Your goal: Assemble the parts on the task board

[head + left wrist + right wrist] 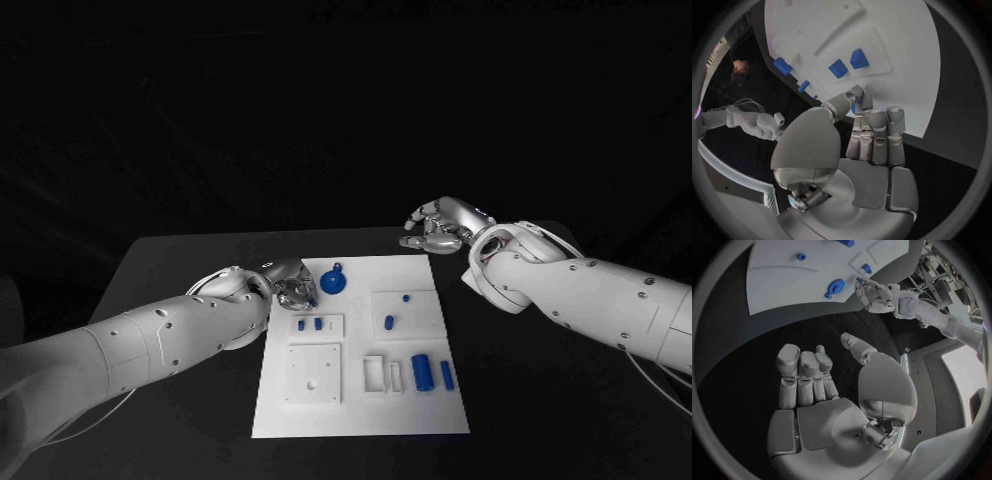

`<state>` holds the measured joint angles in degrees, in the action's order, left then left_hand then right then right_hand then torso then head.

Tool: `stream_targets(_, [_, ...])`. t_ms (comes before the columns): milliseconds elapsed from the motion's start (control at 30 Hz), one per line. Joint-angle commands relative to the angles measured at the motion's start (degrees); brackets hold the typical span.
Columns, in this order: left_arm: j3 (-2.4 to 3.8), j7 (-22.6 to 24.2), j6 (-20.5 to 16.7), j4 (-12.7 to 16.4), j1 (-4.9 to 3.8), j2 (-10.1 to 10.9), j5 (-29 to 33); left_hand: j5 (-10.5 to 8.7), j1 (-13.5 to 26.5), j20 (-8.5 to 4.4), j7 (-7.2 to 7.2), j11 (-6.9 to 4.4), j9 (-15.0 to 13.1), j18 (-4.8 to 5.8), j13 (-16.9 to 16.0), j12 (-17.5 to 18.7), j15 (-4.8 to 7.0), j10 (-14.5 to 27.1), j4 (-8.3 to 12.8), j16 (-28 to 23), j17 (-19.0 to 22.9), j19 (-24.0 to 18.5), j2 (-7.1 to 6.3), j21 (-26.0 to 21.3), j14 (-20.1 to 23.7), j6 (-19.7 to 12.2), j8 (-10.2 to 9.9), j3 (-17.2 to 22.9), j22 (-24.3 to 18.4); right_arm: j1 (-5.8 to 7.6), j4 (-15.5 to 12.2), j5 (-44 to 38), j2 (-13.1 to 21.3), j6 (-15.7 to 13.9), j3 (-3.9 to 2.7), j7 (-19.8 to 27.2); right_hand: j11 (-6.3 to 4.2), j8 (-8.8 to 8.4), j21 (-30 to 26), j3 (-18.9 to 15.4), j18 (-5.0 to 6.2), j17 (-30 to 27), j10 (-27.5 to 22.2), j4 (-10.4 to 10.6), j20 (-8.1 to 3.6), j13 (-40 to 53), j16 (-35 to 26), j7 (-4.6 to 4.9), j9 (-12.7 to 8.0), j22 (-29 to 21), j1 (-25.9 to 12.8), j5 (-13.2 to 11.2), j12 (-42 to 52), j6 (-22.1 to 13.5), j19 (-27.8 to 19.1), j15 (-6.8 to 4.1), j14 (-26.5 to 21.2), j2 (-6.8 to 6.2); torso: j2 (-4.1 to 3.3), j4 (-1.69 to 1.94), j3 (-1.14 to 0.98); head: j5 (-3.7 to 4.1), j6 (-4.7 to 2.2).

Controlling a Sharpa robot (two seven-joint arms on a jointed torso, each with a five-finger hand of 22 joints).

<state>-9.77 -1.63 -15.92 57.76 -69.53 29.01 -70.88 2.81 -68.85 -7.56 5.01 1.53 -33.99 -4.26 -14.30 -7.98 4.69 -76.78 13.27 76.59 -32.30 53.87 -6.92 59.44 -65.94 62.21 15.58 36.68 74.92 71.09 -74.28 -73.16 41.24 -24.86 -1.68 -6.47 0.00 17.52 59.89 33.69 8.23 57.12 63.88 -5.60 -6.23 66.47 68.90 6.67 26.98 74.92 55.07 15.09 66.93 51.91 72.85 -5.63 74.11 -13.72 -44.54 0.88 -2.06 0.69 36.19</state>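
Head view, board: I see the white task board (361, 400) flat in the mid of the black table (173, 260).
Head view, parts: a round blue part w/ a small stem (333, 283) sits near the board's far left corner. Two tiny blue bits (309, 324) sit in a small tray on the left side. Two small blue pegs sit in a tray right of them. A thick blue roller (421, 372) and a thin blue bar (447, 375) lie side by side near the right edge, close to me.
Head view, L hand: my left hand (289, 283) is at the board's left edge, just beside the round blue part. I can't tell if it touches it.
Head view, R hand: my right hand (440, 228) hangs over the dark table just past the board's far right corner, fingers curled in a bit, holding nothing.

L wrist view, hand: left hand (861, 135) has its fingers (877, 132) pressed side by side and bent, tips at the board edge (904, 75). The thumb tip meets a fingertip right by a bit of blue; I can't tell if it pinches it.
L wrist view, parts: two blue blocks (848, 64) sit on the board past the fingertips.

R wrist view, hand: right hand (826, 390) is over bare table, fingers (804, 372) together and bent, thumb apart, nothing in it.
R wrist view, far side: the round blue part (835, 288) lies on the board, w/ the left hand (874, 295) just beside it.
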Motion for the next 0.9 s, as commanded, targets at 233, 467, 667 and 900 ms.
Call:
stream_targets(233, [-0.1, 0.24, 0.9, -0.44, 0.02, -0.22, 0.63, 0.3, -0.06, -2.28, 0.09, 0.04, -0.09, -2.07, -0.01, -0.06, 0.12, -0.54, -0.01, 0.39, 0.07, 0.16, 0.49, 0.38, -0.34, 0.31, 0.17, 0.19, 0.92, -0.01, -0.01, -0.36, -0.01, 0.56, -0.03, 0.33, 0.6, -0.28, -0.37, -0.32, 6.77, 0.09, -2.31, -0.02, -0.29, -0.07, -0.21, 0.41, 0.1, 0.39, 0.44, 0.24, 0.25, 0.48, 0.1, -0.08, 0.34, -0.02, 0.05, 0.02, -0.02, 0.08, 0.08])
stream_targets(467, [-0.13, -0.03, 1.1, -0.85, 0.02, -0.3, 0.45, 0.32, -0.1, -2.31, 0.08, 0.03, -0.08, -2.07, 0.0, -0.04, 0.13, -0.55, 0.05, 0.41, 0.08, 0.18, 0.54, 0.39, -0.35, 0.31, 0.16, 0.22, 0.92, -0.01, -0.05, -0.36, 0.01, 0.55, -0.03, 0.32, 0.6, -0.28, -0.37, -0.32, 6.77, 0.1, -2.31, -0.02, -0.28, -0.08, -0.21, 0.41, 0.1, 0.39, 0.44, 0.23, 0.25, 0.48, 0.1, -0.08, 0.35, -0.02, 0.02, 0.04, -0.03, 0.06, 0.09])
stream_targets(667, [-0.23, 0.15, 0.97, -1.03, 0.04, -0.6, 0.27, 0.32, -0.11, -2.33, 0.07, 0.02, -0.07, -2.07, -0.01, -0.03, 0.13, -0.58, 0.09, 0.42, 0.08, 0.19, 0.58, 0.41, -0.36, 0.33, 0.17, 0.24, 0.92, -0.01, 0.0, -0.36, -0.06, 0.55, -0.03, 0.32, 0.6, -0.28, -0.37, -0.32, 6.77, 0.1, -2.31, -0.03, -0.28, -0.09, -0.22, 0.41, 0.11, 0.4, 0.45, 0.23, 0.26, 0.48, 0.1, -0.08, 0.35, -0.02, 0.03, 0.02, -0.01, 0.1, 0.08])
stream_targets(900, [-0.35, 0.55, 1.16, -1.14, 0.29, -1.1, 0.33, 0.32, -0.07, -2.34, 0.07, 0.02, -0.07, -2.06, -0.01, -0.03, 0.14, -0.6, 0.09, 0.44, 0.08, 0.21, 0.61, 0.42, -0.38, 0.34, 0.17, 0.24, 0.92, -0.01, 0.06, -0.36, -0.19, 0.55, -0.03, 0.36, 0.59, -0.28, -0.38, -0.32, 6.77, 0.11, -2.31, -0.03, -0.28, -0.1, -0.22, 0.41, 0.11, 0.4, 0.46, 0.22, 0.27, 0.49, 0.1, -0.08, 0.35, -0.02, -0.01, -0.04, -0.03, 0.18, 0.16])
